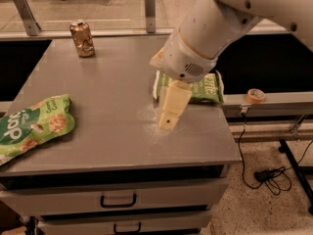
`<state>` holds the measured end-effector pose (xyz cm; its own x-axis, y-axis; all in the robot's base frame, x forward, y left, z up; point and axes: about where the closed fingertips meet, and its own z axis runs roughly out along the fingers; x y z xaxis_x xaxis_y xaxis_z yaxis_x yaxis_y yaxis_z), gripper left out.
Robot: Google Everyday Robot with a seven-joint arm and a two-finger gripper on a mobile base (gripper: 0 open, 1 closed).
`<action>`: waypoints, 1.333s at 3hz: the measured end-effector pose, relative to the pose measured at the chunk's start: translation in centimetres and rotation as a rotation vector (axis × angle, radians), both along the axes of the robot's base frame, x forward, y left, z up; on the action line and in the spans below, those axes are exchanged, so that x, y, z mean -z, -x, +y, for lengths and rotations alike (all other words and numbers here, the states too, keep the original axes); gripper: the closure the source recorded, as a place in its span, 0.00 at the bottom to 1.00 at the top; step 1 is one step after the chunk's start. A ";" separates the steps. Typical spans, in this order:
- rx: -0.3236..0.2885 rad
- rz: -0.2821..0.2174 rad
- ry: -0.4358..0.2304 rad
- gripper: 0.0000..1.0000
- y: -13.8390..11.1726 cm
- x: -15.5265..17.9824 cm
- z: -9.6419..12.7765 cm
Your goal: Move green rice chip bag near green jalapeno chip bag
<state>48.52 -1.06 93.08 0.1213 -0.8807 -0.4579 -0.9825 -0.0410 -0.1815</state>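
Note:
The green rice chip bag (33,127), bright green and crinkled with white lettering and tan chip pictures, lies at the left front of the grey table (112,87), partly over its left edge. The green jalapeno chip bag (208,88), flat and olive-green, lies at the table's right side, partly hidden behind my arm. My gripper (170,116) hangs over the right middle of the table, just in front of the jalapeno bag and far to the right of the rice chip bag. It holds nothing that I can see.
A brown drink can (82,38) stands at the table's back left. An orange tape roll (255,95) sits on a rail to the right of the table. Drawers with handles are under the tabletop. Cables lie on the floor at right.

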 end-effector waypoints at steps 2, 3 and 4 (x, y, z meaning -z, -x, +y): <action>-0.047 0.070 -0.157 0.00 -1.8 3.6 11.2; -0.072 0.103 -0.237 0.00 -2.8 5.6 17.5; -0.120 0.100 -0.306 0.00 -4.5 6.9 23.9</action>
<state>53.00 22.84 86.18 0.1569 -0.6825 -0.7139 -0.9876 -0.1156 -0.1066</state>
